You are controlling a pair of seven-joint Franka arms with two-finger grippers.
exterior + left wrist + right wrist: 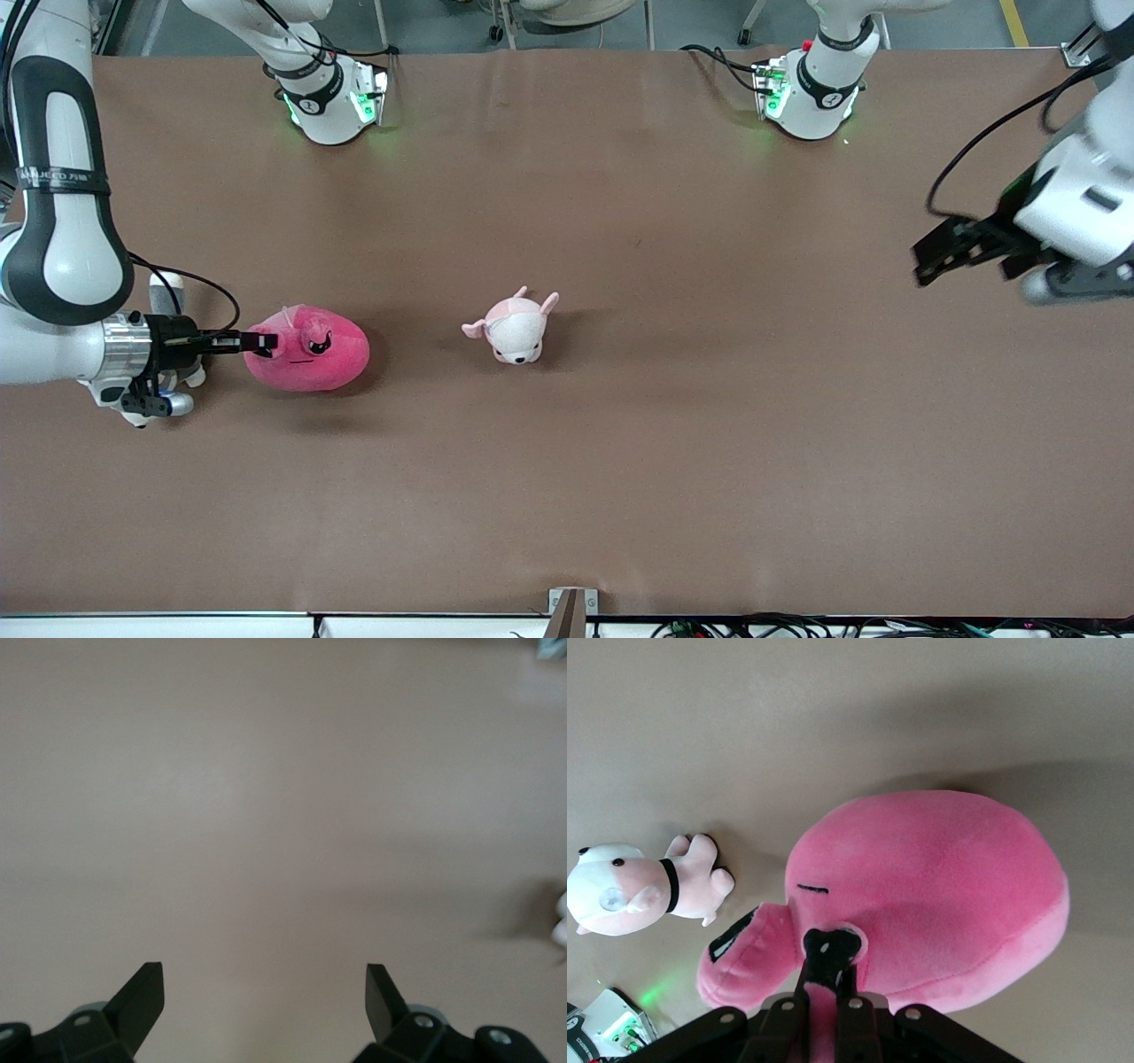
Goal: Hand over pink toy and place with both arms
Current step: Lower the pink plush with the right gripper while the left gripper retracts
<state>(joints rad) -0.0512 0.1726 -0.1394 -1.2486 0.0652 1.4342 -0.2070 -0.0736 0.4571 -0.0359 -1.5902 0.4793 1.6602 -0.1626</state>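
The pink toy [312, 348] is held up above the brown table toward the right arm's end; the right wrist view shows it large [939, 895]. My right gripper [262, 342] reaches down at a tilt and is shut on a fold of the toy's plush at its end, with pink fabric pinched between the fingers [830, 979]. My left gripper [928, 259] is open and empty, held up over the left arm's end of the table; its wrist view shows only bare table between the fingertips [265, 983].
A smaller pale pink-and-white plush animal [516, 327] sits near the table's middle, beside the pink toy toward the left arm's end; it also shows in the right wrist view [642, 886]. Both my arms come in from opposite ends of the table.
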